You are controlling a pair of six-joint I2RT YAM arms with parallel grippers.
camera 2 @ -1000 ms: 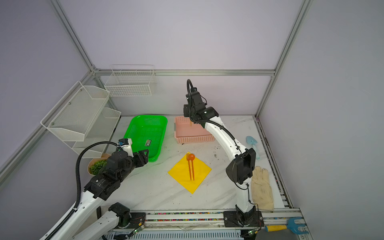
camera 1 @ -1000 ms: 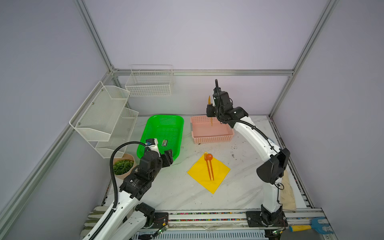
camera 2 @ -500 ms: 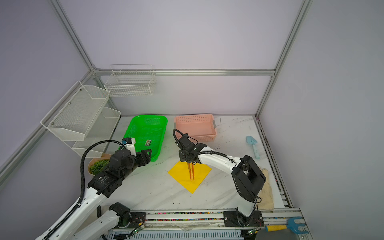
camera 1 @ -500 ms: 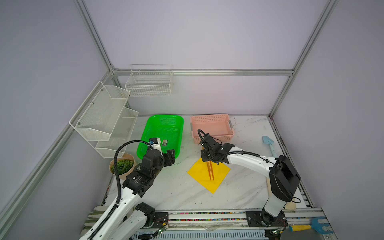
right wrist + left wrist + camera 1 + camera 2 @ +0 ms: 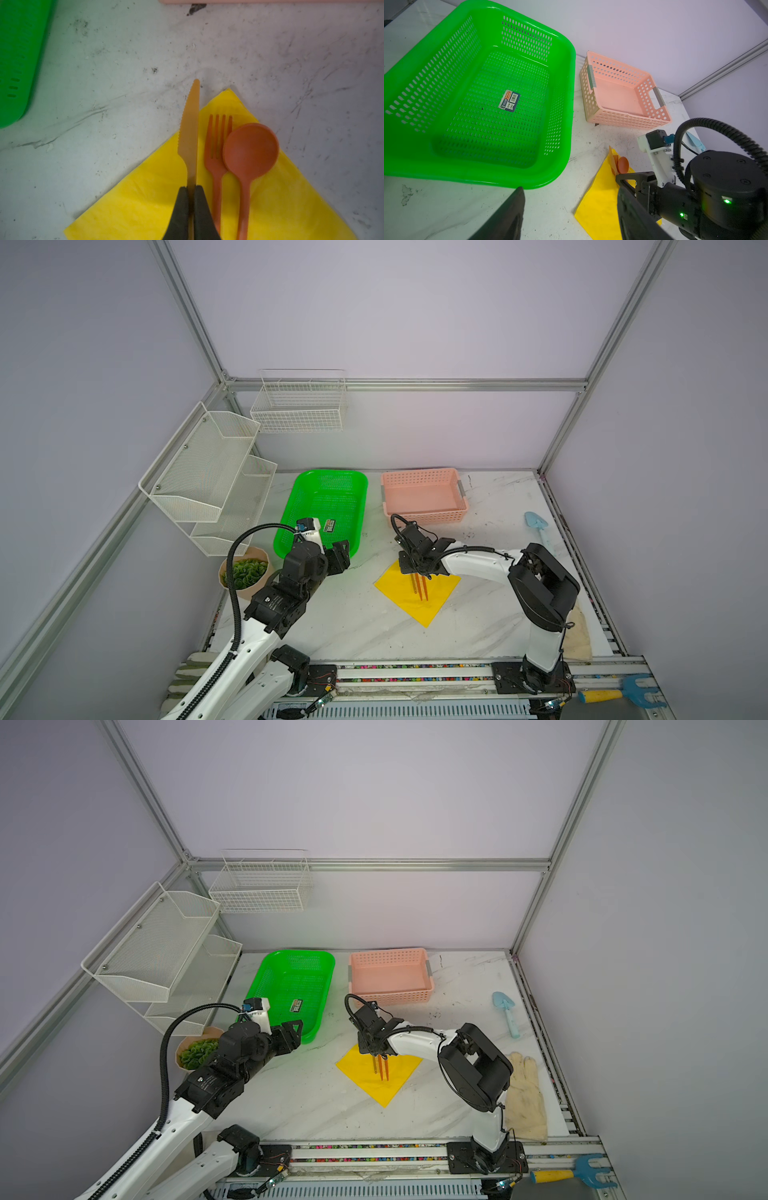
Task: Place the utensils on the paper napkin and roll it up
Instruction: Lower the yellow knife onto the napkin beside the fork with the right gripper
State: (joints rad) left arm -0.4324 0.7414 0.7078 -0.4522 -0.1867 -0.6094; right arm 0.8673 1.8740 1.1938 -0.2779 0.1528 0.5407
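The yellow paper napkin [image 5: 428, 605] [image 5: 388, 1088] lies as a diamond on the marble table. An orange fork [image 5: 216, 149] and an orange spoon [image 5: 250, 149] lie side by side on it, heads near its far corner. My right gripper [image 5: 191, 189] [image 5: 415, 568] is shut on the handle of an orange plastic knife [image 5: 189, 133], held low beside the fork, blade tip past the napkin's edge. Whether the knife touches the paper I cannot tell. My left gripper [image 5: 569, 182] [image 5: 340, 551] hangs open and empty by the green basket's near end.
A green basket [image 5: 328, 506] and a pink basket [image 5: 422, 493] stand behind the napkin. A potted plant [image 5: 245, 572] sits at the left, and white wire racks [image 5: 208, 477] hang on the left wall. A light-blue trowel [image 5: 538, 526] and a beige glove [image 5: 525, 1094] lie at the right.
The right arm came down from above the pink basket with the knife and now holds it low over the napkin beside the fork. The left arm has barely moved.
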